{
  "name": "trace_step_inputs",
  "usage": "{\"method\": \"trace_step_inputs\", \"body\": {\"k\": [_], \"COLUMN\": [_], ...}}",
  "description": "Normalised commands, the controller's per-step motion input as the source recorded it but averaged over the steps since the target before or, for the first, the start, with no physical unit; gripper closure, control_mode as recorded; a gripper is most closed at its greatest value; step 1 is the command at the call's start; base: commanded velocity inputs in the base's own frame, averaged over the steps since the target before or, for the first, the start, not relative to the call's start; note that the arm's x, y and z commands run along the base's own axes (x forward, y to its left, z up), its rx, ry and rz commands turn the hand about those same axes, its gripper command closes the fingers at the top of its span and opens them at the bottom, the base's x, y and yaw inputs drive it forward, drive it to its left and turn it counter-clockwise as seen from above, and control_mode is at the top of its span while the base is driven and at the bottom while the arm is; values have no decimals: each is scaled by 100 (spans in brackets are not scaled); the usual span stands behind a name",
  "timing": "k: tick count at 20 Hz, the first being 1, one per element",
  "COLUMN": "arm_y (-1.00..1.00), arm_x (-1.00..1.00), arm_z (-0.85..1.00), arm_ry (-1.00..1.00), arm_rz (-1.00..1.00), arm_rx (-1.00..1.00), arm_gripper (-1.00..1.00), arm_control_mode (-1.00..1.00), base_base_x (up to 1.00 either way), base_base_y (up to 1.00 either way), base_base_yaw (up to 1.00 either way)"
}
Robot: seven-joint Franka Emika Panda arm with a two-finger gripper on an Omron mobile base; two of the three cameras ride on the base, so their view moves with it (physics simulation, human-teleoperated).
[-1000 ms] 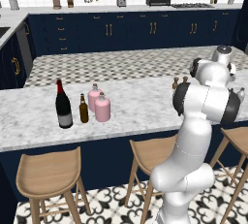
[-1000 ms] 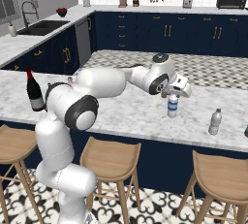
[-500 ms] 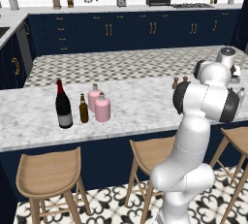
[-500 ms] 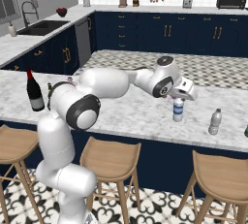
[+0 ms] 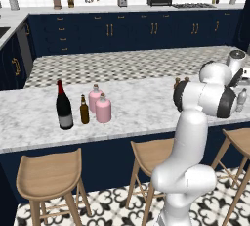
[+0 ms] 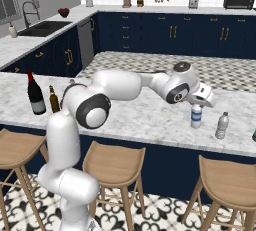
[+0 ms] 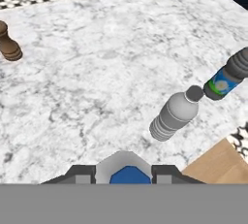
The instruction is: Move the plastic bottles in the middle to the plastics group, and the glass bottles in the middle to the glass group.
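My gripper point(image 6: 199, 103) is shut on the top of the small clear water bottle with a blue label point(image 6: 196, 117), which hangs upright low over the right part of the marble counter. From the hand camera its top point(image 7: 129, 175) sits between the two fingers point(image 7: 80, 172). The plain greyish plastic bottle point(image 6: 221, 125) point(image 7: 173, 114) point(image 5: 240, 100) stands just to the right of it. Far to the left, two pink jug-like bottles point(image 5: 103, 108) point(image 5: 94, 98) stand beside the small brown beer bottle point(image 5: 84, 110) point(image 6: 53, 100) and the tall black wine bottle point(image 5: 63, 106) point(image 6: 36, 94).
A dark bottle with a green and blue label point(image 7: 225, 80) stands past the greyish one, near the counter's right end. Brown pepper mills point(image 5: 180, 81) point(image 7: 8, 46) stand at the counter's far side. Wooden stools point(image 6: 223, 179) line the front edge point(image 6: 165, 139).
The gripper has carried the blue-labelled bottle to the right along the counter, closer to the greyish plastic bottle. The bottles on the left have not moved.
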Motion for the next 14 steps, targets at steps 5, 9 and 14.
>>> {"method": "trace_step_inputs", "body": {"k": [5,9,14], "arm_y": [-12,0,0], "arm_x": [0,0,0], "arm_z": [-6,-36,-24], "arm_ry": [0,0,-2], "arm_rz": [-1,0,0], "arm_rx": [0,0,0], "arm_gripper": [100,100,100], "arm_control_mode": [-100,-100,-100], "base_base_x": [0,0,0], "base_base_y": [0,0,0], "base_base_yaw": [0,0,0]}}
